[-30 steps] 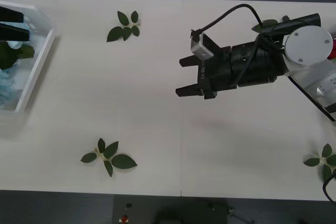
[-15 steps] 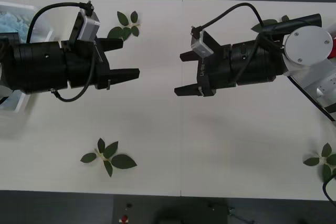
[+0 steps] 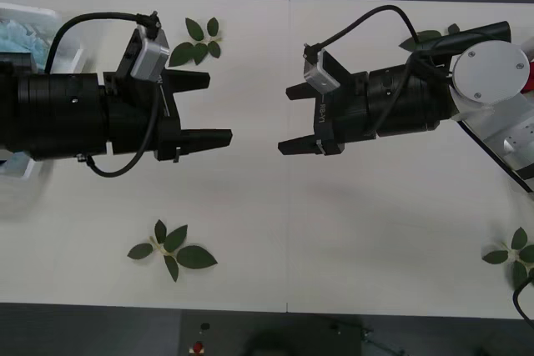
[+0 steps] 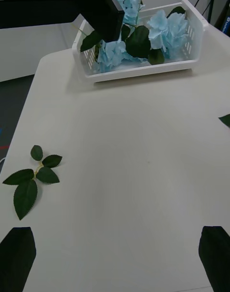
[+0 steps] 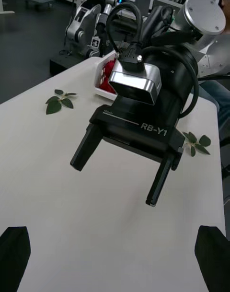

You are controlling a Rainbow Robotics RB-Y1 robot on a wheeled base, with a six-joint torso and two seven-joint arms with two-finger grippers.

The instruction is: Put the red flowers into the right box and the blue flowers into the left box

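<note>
Black fingers spread wide on both: left gripper [image 3: 219,108] and right gripper [image 3: 290,119] face each other mid-table, holding nothing. Blue flowers [image 4: 165,27] sit in the left box [image 4: 143,69] at the table's left edge.

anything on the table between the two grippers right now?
No. In the front view, the stretch between the left gripper and right gripper is bare tabletop; both are open, tips facing.
</note>
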